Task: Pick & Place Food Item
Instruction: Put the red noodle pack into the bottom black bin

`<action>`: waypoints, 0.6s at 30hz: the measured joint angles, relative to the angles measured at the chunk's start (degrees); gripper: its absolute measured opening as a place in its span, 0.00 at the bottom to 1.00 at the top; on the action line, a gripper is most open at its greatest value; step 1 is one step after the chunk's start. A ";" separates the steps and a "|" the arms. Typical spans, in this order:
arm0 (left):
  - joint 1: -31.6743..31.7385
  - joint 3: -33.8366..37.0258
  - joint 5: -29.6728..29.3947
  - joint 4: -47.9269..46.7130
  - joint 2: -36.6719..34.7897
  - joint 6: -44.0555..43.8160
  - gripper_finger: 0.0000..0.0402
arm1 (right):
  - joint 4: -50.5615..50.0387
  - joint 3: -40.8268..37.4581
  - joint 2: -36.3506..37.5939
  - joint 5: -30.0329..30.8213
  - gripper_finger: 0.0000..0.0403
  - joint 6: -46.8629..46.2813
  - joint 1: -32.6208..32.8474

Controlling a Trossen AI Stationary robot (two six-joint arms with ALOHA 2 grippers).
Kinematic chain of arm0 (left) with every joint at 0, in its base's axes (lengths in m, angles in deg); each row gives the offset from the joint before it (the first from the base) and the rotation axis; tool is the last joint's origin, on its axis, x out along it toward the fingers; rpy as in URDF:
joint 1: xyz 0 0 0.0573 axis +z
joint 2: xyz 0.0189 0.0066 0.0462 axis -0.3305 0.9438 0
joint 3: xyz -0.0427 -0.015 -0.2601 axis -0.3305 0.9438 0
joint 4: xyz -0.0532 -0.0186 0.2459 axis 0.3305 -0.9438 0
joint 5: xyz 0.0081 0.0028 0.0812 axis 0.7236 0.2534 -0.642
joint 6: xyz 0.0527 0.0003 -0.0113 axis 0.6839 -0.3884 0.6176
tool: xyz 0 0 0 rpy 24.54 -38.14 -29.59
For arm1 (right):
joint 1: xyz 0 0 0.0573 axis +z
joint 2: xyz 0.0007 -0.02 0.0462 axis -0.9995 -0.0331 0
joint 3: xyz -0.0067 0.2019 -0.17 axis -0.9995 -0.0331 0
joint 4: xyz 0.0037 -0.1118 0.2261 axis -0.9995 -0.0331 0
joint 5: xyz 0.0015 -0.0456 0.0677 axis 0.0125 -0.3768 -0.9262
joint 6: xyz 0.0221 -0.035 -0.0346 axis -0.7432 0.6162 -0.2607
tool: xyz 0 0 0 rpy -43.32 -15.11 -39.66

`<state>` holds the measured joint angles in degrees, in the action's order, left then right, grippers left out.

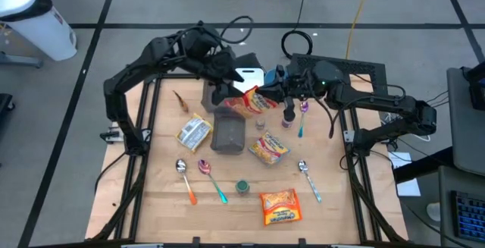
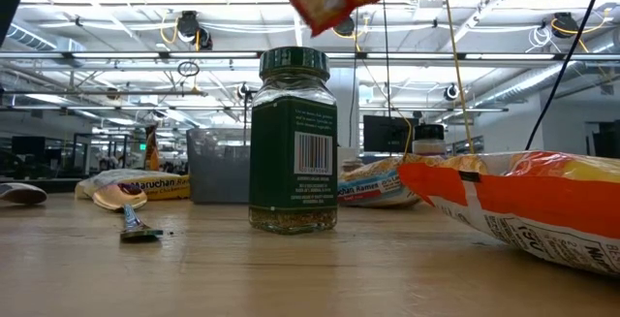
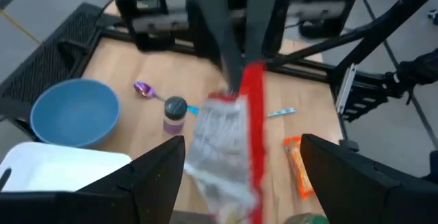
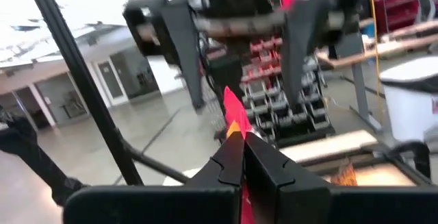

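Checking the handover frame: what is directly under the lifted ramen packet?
The ramen packet hangs from the shut right gripper, left gripper open beside it. Below: bare table near the grey container; directly beneath is hidden.

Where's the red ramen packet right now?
High view: the red ramen packet hangs above the table's far middle, pinched by the right gripper, facing the open left gripper.

Bare table [image 1: 159, 195] lies open at the near-left corner. The middle is crowded: grey bin [image 1: 229, 131], noodle packs [image 1: 194, 132] [image 1: 269, 146], spoons [image 1: 184, 178] [image 1: 211, 178] and green jar [image 1: 242, 186] leave narrow gaps. Both arms meet above the far edge, blocking the bowl [image 3: 74, 112].
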<state>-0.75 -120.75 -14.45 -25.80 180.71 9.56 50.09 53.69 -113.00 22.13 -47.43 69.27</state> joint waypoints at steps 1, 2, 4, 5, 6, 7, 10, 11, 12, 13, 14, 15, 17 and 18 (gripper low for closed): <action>0.00 0.00 -0.50 0.25 -0.17 -0.02 0.75 | -0.59 0.00 0.00 0.00 0.00 0.23 0.00; 0.02 0.00 -0.89 0.25 -0.34 -0.02 0.75 | -0.75 0.00 0.01 0.00 0.00 0.30 0.00; 0.11 0.00 -0.93 0.15 -0.56 -0.24 0.75 | -0.70 0.00 0.00 0.00 0.00 0.37 0.00; 0.11 0.00 -0.89 0.15 -0.56 -0.47 0.75 | -0.54 0.00 0.02 0.01 0.00 0.37 0.00; 0.11 0.00 -0.90 0.09 -0.56 -0.78 0.75 | -0.30 0.00 0.00 0.02 0.00 0.39 0.00; 0.11 0.00 -0.89 0.04 -0.56 -0.83 0.75 | -0.03 0.00 0.01 0.01 0.00 0.36 0.00; -0.31 0.00 -0.93 0.05 -0.17 -0.82 0.75 | 0.96 0.00 0.02 0.00 0.00 0.24 0.00; -0.42 0.00 -0.90 0.02 0.01 -0.79 0.75 | 1.15 0.00 0.02 0.00 0.00 0.22 0.00; -0.55 0.00 -0.92 -0.01 0.20 -0.78 0.75 | 1.44 0.00 0.02 0.00 0.00 0.22 0.00; -0.73 0.00 -0.93 -0.09 0.37 -0.79 0.75 | 1.83 0.00 0.02 0.00 0.00 0.20 0.00; -0.88 0.00 -0.93 -0.20 0.45 -0.78 0.75 | 2.25 0.00 0.02 0.00 0.00 0.13 0.00; -1.11 0.00 -0.95 -0.32 0.48 -0.63 0.75 | 2.77 0.00 0.02 0.00 0.00 -0.22 0.01; -1.48 -0.04 -1.25 -0.47 0.75 -0.15 0.75 | 3.36 0.00 0.02 0.02 0.00 -0.61 0.02; -1.58 -0.04 -1.69 -0.95 0.84 -0.08 0.75 | 3.31 0.00 0.02 0.00 0.00 -0.67 0.02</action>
<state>-2.34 -120.79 -16.14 -26.75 181.56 9.47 53.40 53.69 -112.97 22.13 -48.10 69.29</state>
